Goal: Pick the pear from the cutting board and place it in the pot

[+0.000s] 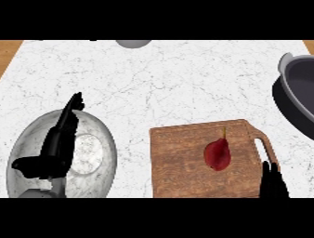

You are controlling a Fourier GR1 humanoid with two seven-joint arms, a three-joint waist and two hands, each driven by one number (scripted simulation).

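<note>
Pear (219,154) on cutting board (180,162); pot (305,86) right, behind board; bowl (101,139) left of board.

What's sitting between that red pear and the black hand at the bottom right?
In the head view, nothing but bare cutting board wood lies between the pear and the right hand.

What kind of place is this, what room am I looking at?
Most likely a kitchen. There is a white marble counter, a wooden cutting board with a red pear on it, and a dark pot at the right edge.
</note>
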